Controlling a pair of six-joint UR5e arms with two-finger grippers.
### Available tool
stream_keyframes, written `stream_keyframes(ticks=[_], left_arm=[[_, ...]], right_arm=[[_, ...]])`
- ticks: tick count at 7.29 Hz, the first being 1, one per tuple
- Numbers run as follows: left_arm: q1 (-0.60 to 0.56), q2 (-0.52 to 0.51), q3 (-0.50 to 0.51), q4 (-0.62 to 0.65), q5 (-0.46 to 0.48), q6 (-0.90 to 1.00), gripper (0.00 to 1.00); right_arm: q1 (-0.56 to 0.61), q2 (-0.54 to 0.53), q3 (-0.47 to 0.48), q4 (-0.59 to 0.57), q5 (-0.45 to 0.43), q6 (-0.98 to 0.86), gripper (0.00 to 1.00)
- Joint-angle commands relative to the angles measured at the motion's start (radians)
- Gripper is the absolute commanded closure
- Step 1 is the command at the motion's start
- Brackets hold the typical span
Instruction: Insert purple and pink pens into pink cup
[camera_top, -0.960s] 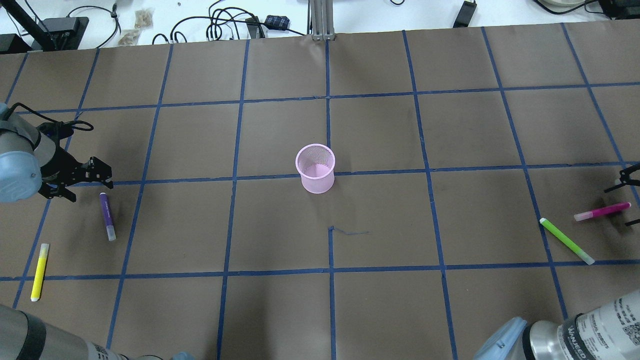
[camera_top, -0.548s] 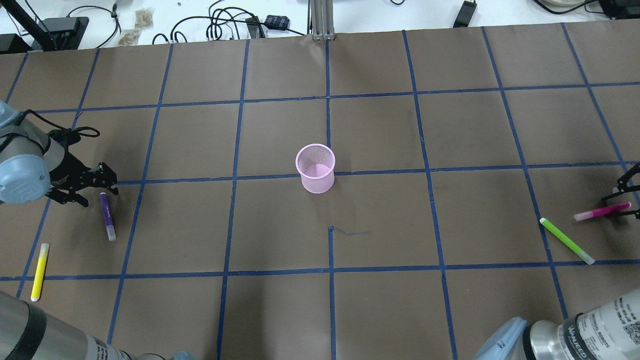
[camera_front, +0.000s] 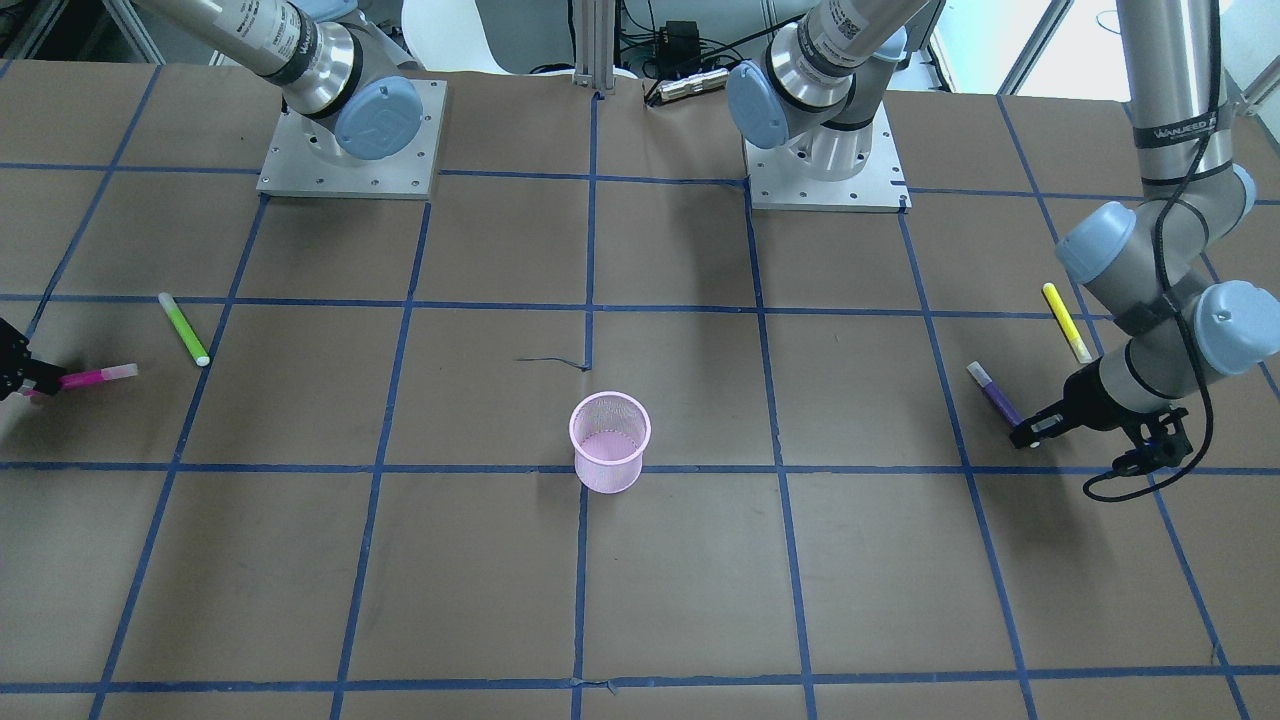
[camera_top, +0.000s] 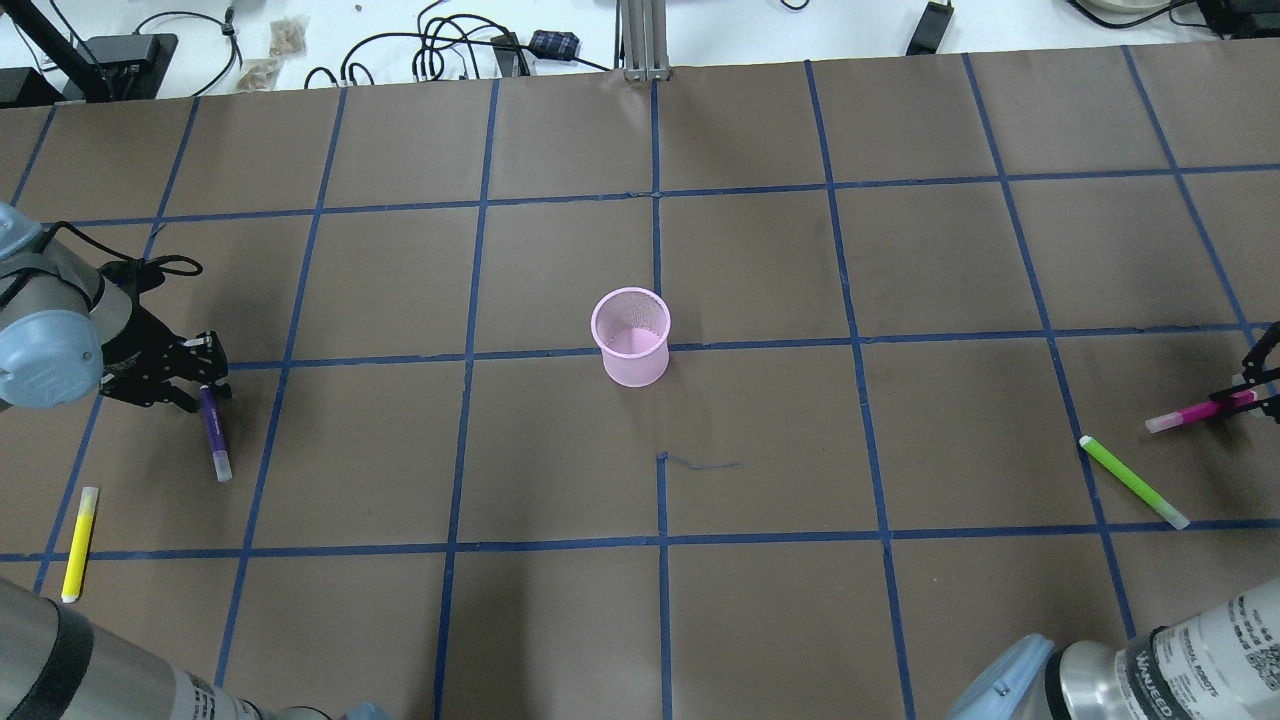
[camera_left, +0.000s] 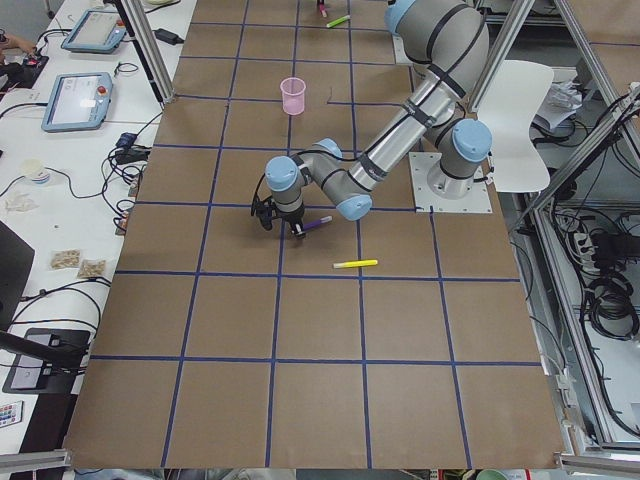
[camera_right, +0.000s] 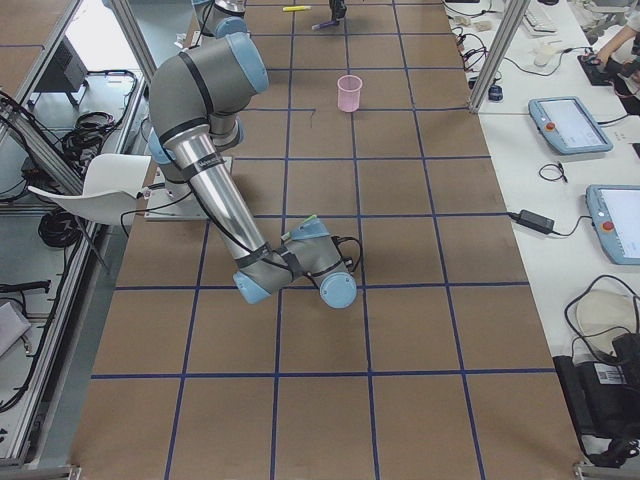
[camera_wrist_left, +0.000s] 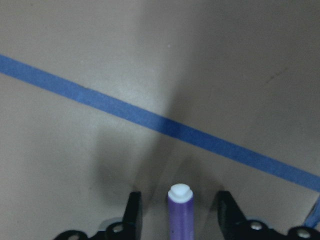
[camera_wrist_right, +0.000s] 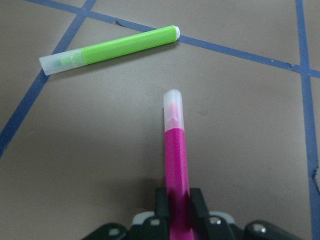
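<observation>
The pink mesh cup (camera_top: 630, 335) stands upright mid-table, also in the front view (camera_front: 608, 440). The purple pen (camera_top: 213, 430) lies flat at the left. My left gripper (camera_top: 205, 385) is low over its far end. In the left wrist view the gripper (camera_wrist_left: 178, 197) is open, with the purple pen (camera_wrist_left: 180, 217) between the jaws and a gap on each side. My right gripper (camera_wrist_right: 177, 197) is shut on the pink pen (camera_wrist_right: 175, 150), whose clear cap points away from the gripper. In the overhead view this gripper (camera_top: 1255, 395) holds the pink pen (camera_top: 1200, 412) at the table's right edge.
A green pen (camera_top: 1133, 482) lies on the table near the pink pen, also in the right wrist view (camera_wrist_right: 110, 50). A yellow pen (camera_top: 79, 543) lies near the table's left front. Cables and boxes lie beyond the far edge.
My left gripper has moved down over the purple pen's far end. My right gripper has moved in and shut on the pink pen, which has shifted slightly.
</observation>
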Motion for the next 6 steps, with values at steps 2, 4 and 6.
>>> stream_keyframes(ticks=[2,4,6], left_arm=[[-0.006,0.031,0.006,-0.002,-0.004,0.008,1.0],[-0.025,0.086,0.041,-0.041,-0.005,0.001,1.0],[-0.031,0.14,0.079,-0.053,-0.005,0.001,1.0]], right_arm=[[0.037,-0.107,-0.001,0.047,0.063,0.088,0.97],[0.139,-0.256,0.002,0.101,0.066,0.25,0.97],[0.31,-0.356,0.008,0.101,0.084,0.52,0.96]])
